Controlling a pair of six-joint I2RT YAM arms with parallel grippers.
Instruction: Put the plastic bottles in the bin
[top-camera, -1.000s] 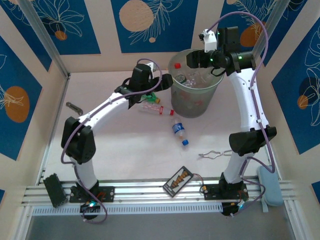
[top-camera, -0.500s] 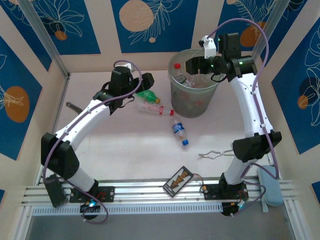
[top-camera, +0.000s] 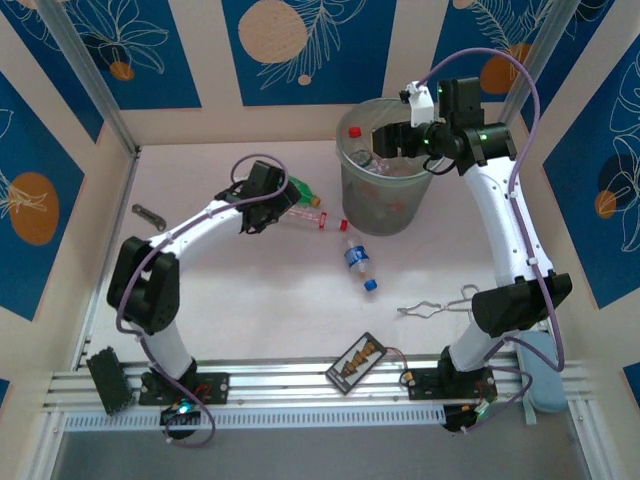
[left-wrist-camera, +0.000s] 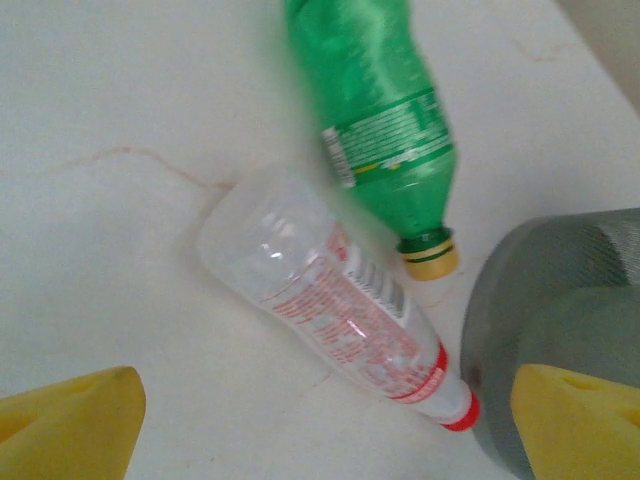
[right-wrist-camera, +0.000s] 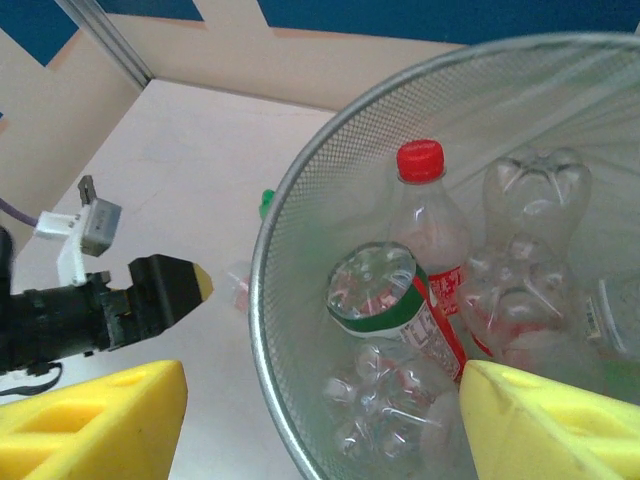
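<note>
The bin (top-camera: 388, 190) is a round grey mesh bucket at the back of the table. It holds several plastic bottles, among them a red-capped one (right-wrist-camera: 424, 200) and one with a green band (right-wrist-camera: 385, 295). A green bottle (left-wrist-camera: 385, 120), a clear red-labelled bottle (left-wrist-camera: 330, 300) and a blue-labelled bottle (top-camera: 357, 262) lie on the table. My left gripper (top-camera: 280, 202) hovers open just short of the green bottle (top-camera: 302, 189) and the red-labelled one (top-camera: 312, 215); its fingertips (left-wrist-camera: 70, 425) touch nothing. My right gripper (top-camera: 386, 140) hangs open and empty over the bin's rim (right-wrist-camera: 285, 210).
Metal scissors (top-camera: 435, 305) lie at the right, near the right arm. A flat black card (top-camera: 357, 360) sits at the front edge. A small dark tool (top-camera: 148, 213) rests at the far left. Walls close in the table on three sides.
My left gripper has pulled back from the bin's rim, swung left, then dropped toward the green and red-labelled bottles, opening wider. The right gripper has stayed over the bin.
</note>
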